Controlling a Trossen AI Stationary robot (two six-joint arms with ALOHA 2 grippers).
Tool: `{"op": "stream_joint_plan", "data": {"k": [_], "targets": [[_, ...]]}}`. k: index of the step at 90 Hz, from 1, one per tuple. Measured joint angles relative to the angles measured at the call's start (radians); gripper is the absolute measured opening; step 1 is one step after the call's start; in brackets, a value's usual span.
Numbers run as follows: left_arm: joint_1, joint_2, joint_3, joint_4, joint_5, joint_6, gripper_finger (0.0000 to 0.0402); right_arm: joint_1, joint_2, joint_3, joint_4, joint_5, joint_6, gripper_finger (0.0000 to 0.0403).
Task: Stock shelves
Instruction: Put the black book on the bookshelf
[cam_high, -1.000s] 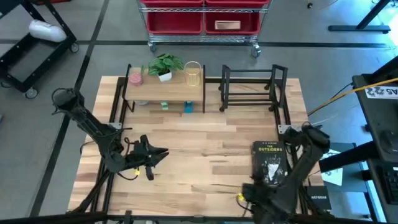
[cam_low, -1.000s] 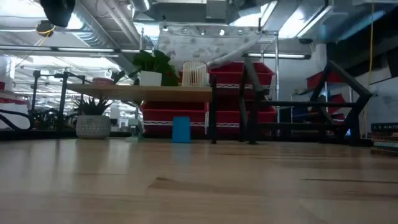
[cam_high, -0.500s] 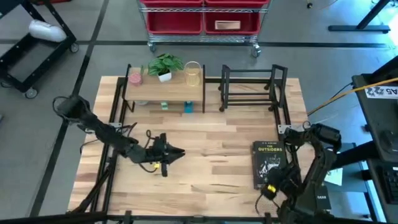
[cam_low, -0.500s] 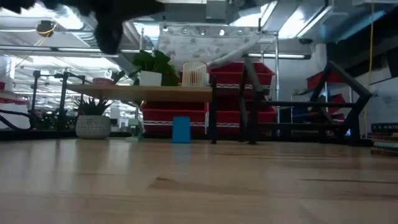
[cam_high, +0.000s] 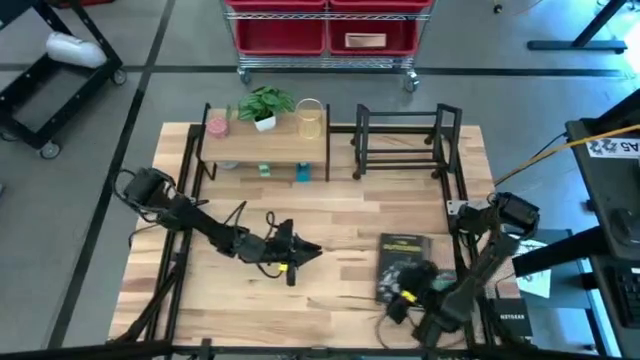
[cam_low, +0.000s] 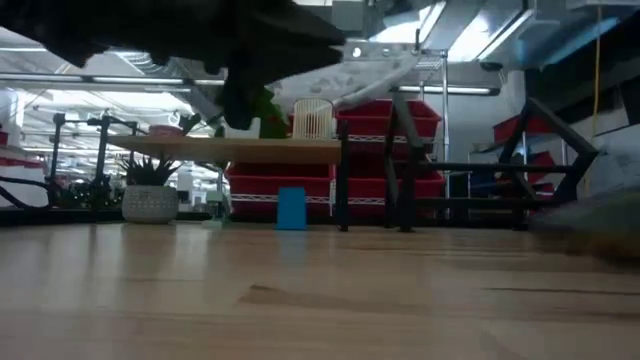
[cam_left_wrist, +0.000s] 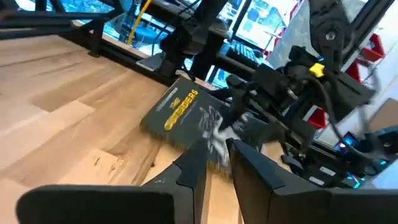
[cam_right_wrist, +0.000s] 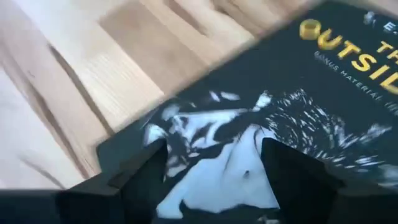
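Observation:
A dark book (cam_high: 402, 262) with yellow title lettering lies tilted, partly off the books beneath it, right of centre. It also shows in the left wrist view (cam_left_wrist: 186, 115) and fills the right wrist view (cam_right_wrist: 280, 124). My right gripper (cam_high: 395, 296) stands open at the book's near end, its fingers spread over the cover (cam_right_wrist: 217, 168). My left gripper (cam_high: 312, 252) hovers mid-table, pointing at the book, its fingers (cam_left_wrist: 217, 162) a narrow gap apart with nothing between them. The wood-topped shelf (cam_high: 265, 140) and the black rack (cam_high: 405, 140) stand at the far edge. My right gripper is down on the book's near end (cam_right_wrist: 205, 143), coming from the table's near right side and slanting down. Its open fingers (cam_right_wrist: 143, 171) lie spread over the front cover. The fingers themselves hide where their tips meet the cover. The book lies tilted, one side still on the books beneath it.
A plant (cam_high: 265, 103), a pink cup (cam_high: 217, 124) and a pale jar (cam_high: 310, 118) stand on the wood shelf, with small blue things (cam_high: 302, 172) beneath. A wheeled cart with red bins (cam_high: 325, 35) stands beyond the table. Bare tabletop lies between the book and the shelves.
My left gripper has travelled toward the table's right, out over the middle toward the book. My right gripper has swung toward the table's left, and the book has slid leftward with it, partly off the books beneath, tilting.

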Motion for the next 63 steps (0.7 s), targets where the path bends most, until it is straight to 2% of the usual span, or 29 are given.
{"op": "stream_joint_plan", "data": {"k": [28,38,50,63], "targets": [[0.014,0.02,0.024,-0.107,0.0,-0.048,0.0054,-0.254,0.069,0.0,0.493,0.083,-0.569,0.0248],[0.013,0.021,0.024,-0.122,0.0,-0.052,0.0054,-0.313,0.07,0.007,0.619,0.061,-0.741,0.0248],[0.013,0.02,0.025,-0.165,0.005,-0.082,0.0054,-0.306,-0.003,0.053,0.457,0.023,-0.767,0.0248],[0.027,0.02,0.025,-0.254,0.091,-0.161,0.0054,-0.233,-0.133,0.073,0.113,-0.058,-0.609,0.0248]]}}
